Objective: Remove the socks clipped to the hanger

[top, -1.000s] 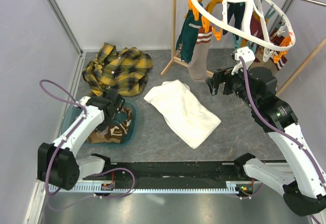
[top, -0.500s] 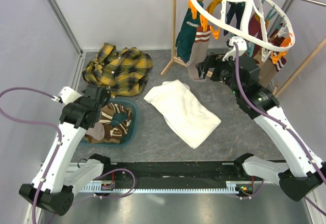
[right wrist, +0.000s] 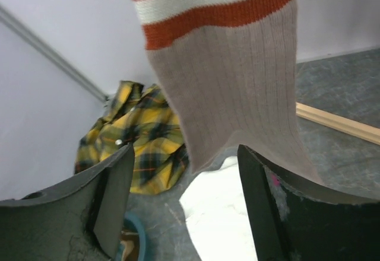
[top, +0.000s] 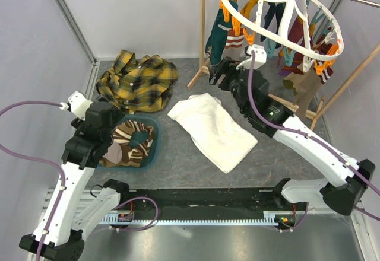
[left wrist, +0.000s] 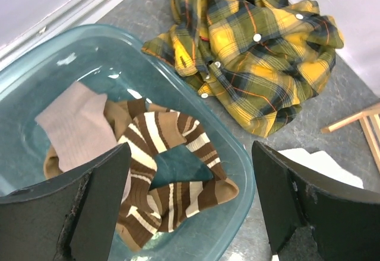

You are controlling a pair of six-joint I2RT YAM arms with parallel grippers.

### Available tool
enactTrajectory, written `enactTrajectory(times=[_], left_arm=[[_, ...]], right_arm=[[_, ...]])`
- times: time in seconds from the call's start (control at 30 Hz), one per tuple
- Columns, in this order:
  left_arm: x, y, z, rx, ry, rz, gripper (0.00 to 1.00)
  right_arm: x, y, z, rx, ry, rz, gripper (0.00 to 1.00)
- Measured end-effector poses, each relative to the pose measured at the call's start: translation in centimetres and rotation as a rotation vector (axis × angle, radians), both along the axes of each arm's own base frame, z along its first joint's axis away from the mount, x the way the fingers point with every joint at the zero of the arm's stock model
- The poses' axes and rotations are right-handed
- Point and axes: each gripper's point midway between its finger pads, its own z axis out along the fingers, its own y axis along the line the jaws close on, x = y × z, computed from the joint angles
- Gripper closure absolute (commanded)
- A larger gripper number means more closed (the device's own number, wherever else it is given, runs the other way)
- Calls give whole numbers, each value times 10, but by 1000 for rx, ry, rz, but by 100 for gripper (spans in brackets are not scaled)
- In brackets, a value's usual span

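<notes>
The white oval hanger (top: 285,12) hangs at the top right with socks clipped under it: a teal one (top: 215,41), a tan one with orange and white stripes (top: 235,40), and more on its right side (top: 300,65). My right gripper (top: 218,74) is raised to the striped tan sock (right wrist: 237,83). It (right wrist: 184,201) is open, and the sock's lower end hangs between its fingertips, not pinched. My left gripper (left wrist: 190,196) stands open above a teal tub (left wrist: 237,172). In the tub lie a tan sock (left wrist: 77,124) and brown striped socks (left wrist: 172,184).
A yellow-black plaid shirt (top: 138,80) lies behind the tub (top: 155,145). A white towel (top: 214,130) is spread mid-floor. The wooden rack's post (top: 202,24) and foot stand beside the hanging socks. Grey walls close the left and back.
The left gripper opened and lifted off the socks in the tub. The right arm swung left and up to the striped tan sock, its fingers closing in a little.
</notes>
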Motion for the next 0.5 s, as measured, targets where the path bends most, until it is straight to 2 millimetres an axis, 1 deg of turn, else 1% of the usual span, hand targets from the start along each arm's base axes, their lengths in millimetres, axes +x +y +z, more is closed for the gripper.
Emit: enactTrajectory(times=[0.03,0.07,0.1,0.13,0.17,0.23,0.27,0.3,0.37,0.4,0.43,0.5], left_arm=[[1,-1,1,11,-1,-12,12],[3,-4,1,14,-2,-36,13],[5,-6,1,16,-3,-56,16],[8,-12,2,14,-6,-96,17],[11,-21,3,4,-13,-153,18],[16,-36,5,-10,-24,-238,22],[20,-49,9,-23,-39,-317,25],[20,-53,10,-27,-45,-343,27],[24,-75,18,-34,-79,-481,25],[24,-87,23,-39,-99,-554,22],[24,-100,28,-44,-121,-629,20],[22,-123,40,-53,-171,-756,19]], right_arm=[[4,1,-4,-9,8,-23,38],[9,1,-9,-18,16,-49,45],[14,1,-14,-32,25,-76,57],[18,0,-19,-45,33,-98,86],[22,-1,-25,-61,41,-118,98],[25,-3,-31,-78,51,-142,100],[26,-4,-31,-82,50,-148,100],[26,-5,-31,-83,49,-152,100],[23,-7,-25,-76,38,-149,100],[21,-8,-23,-72,30,-146,100],[18,-10,-21,-70,21,-138,100],[9,-15,-21,-71,3,-116,100]])
